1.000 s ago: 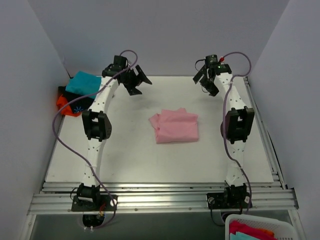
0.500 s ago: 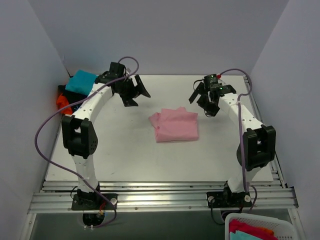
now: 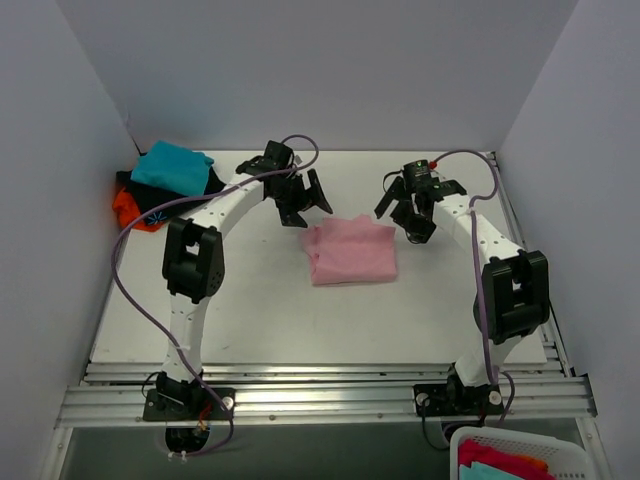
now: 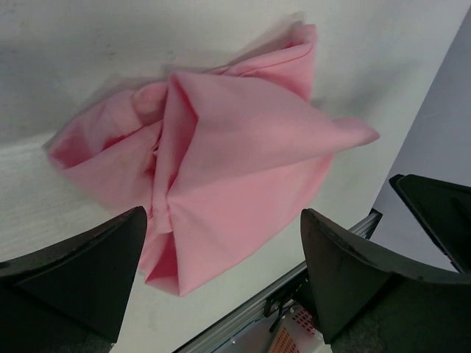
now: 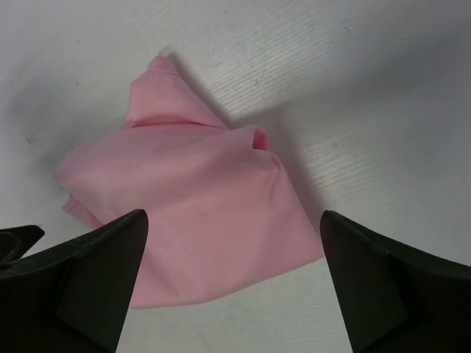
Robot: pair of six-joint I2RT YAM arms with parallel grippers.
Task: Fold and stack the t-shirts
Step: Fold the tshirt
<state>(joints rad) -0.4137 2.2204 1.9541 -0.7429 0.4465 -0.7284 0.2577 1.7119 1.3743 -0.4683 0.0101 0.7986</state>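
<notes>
Your left claw and right claw both spread wide, empty, over loosely folded pink tee on counter.

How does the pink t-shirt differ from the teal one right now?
The pink t-shirt lies alone mid-table, with the open left pincer and open right pincer near its far corners; the teal t-shirt sits at the far-left corner. The pink one rests directly on the table; the teal one tops a pile, over a black t-shirt and an orange-red t-shirt. Both are soft cloth, and neither is gripped.
</notes>
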